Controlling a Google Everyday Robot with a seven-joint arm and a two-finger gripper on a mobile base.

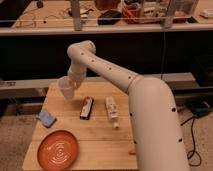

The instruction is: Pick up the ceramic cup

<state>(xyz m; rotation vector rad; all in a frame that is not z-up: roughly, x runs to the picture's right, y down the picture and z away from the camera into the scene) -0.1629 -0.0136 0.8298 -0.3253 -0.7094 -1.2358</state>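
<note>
A pale ceramic cup (65, 89) is at the far left back of the wooden table (100, 137), near its back edge. My gripper (69, 85) comes down from the bent arm right at the cup and overlaps it. I cannot tell whether the cup rests on the table or is held just above it. The arm runs from the lower right up to an elbow above the table's back.
On the table lie a dark snack bar (87, 108), a white bottle on its side (112, 111), a blue object (46, 118) at the left edge and an orange plate (59, 148) at the front left. A cluttered bench (100, 25) stands behind.
</note>
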